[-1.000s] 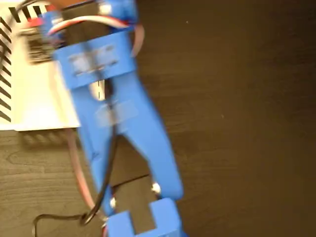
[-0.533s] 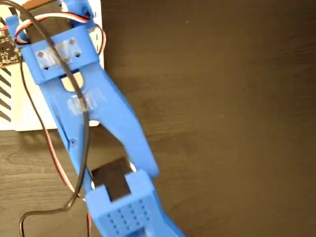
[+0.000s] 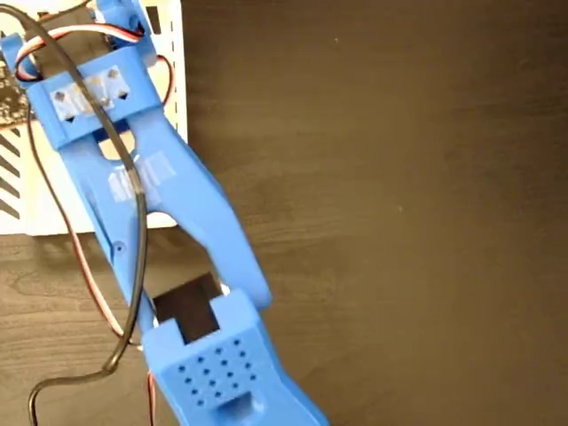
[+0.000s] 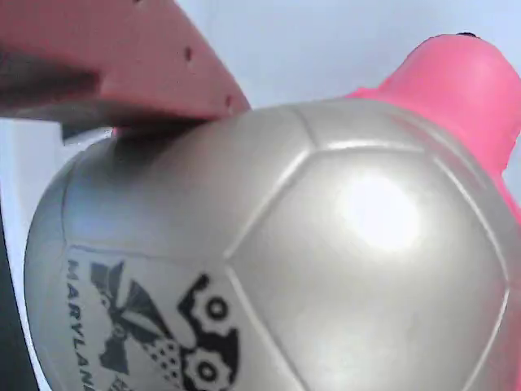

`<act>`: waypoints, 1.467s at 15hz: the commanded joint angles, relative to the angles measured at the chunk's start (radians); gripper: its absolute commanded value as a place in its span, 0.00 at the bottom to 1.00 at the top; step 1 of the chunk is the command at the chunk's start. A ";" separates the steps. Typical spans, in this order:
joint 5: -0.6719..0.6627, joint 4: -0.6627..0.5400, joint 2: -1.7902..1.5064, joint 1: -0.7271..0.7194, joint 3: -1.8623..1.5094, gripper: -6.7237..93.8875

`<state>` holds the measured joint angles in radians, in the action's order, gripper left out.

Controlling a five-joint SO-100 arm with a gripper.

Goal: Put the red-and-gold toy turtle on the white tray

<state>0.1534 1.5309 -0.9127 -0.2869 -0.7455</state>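
Observation:
The red-and-gold toy turtle fills the wrist view: a shiny pale-gold domed shell with a black printed mark at lower left and a pink-red head at upper right. A reddish finger of my gripper presses on the shell from the upper left; the other finger is hidden. White surface shows behind the turtle. In the fixed view the blue arm reaches over the white tray at upper left, and it hides both gripper and turtle.
Dark wooden table spreads to the right of the arm. Black and red cables loop along the arm's left side down to the bottom left. Black diagonal stripes mark the tray's left edge.
The arm has swung left and settled over the tray; in the last half second it shifted only slightly further up and left.

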 commanded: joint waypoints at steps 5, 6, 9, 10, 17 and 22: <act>0.028 0.003 -0.023 -0.037 0.055 0.34; 0.029 0.009 -0.021 -0.040 0.052 0.43; 0.026 0.015 -0.020 -0.048 0.044 0.58; 0.026 0.020 -0.020 -0.049 0.046 0.60; 0.028 0.040 -0.023 -0.054 0.046 0.62; 0.018 0.035 -0.144 -0.035 0.048 0.32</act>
<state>0.1672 1.5616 -0.8943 -0.3160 -0.7424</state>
